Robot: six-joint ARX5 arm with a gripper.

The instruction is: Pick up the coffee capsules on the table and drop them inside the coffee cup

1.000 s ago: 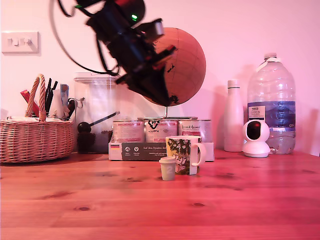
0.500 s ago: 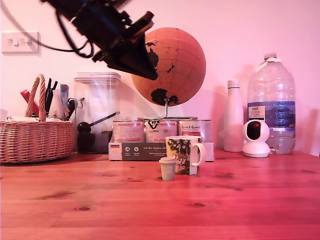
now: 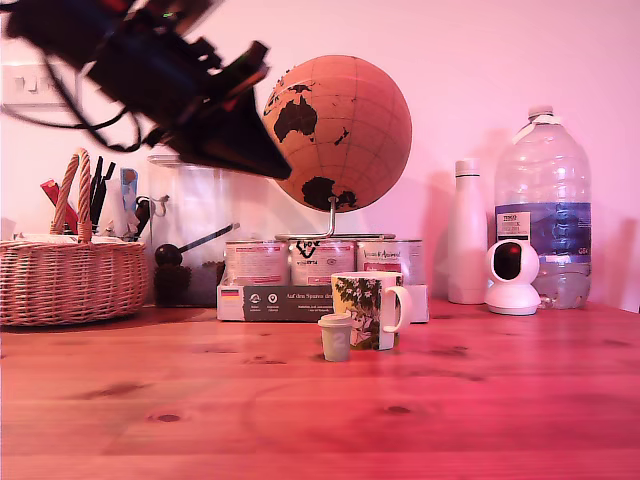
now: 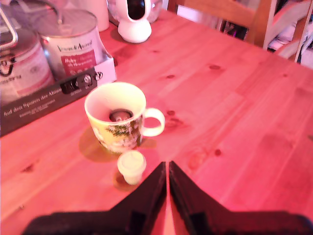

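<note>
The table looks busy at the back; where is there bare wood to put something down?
The table is bare across the whole front, ahead of the pale capsule and coffee cup, and on both sides of that pair. The back is crowded: basket, jar, tins, white bottle, small camera, water bottle.

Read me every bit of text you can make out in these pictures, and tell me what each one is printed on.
"Auf den Spuren der..." on the dark box front under the tins; the same line shows in the wrist view.
"TESCO" on the water bottle label, doubtful; its smaller print is unreadable.
Script heading on the red tin label, too blurred to quote.
Labels on the three tins in the exterior view: too small to read.
Mug, pale capsule: no words visible.
</note>
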